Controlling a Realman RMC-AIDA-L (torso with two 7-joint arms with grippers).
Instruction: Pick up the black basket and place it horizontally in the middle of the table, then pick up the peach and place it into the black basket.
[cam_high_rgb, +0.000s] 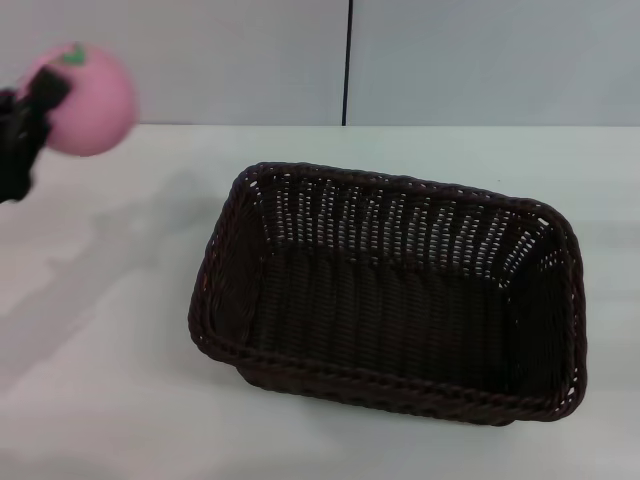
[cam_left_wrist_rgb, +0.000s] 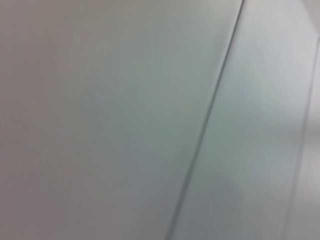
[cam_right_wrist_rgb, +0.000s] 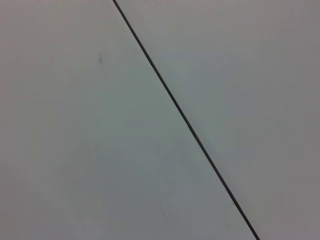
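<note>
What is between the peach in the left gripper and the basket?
Nothing: in the head view, only bare table separates the peach, held by the left gripper, from the basket.

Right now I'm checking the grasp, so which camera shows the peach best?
The head view. There the peach is held off the table by the left gripper, left of the black basket. Both wrist views show only plain pale surfaces with a seam, no peach.

At about ten o'clock in the head view, the left tool (cam_high_rgb: 25, 125) is cut off by the picture's edge and covers part of the peach (cam_high_rgb: 90, 100). The wrist views show only blurred pale panels.
</note>
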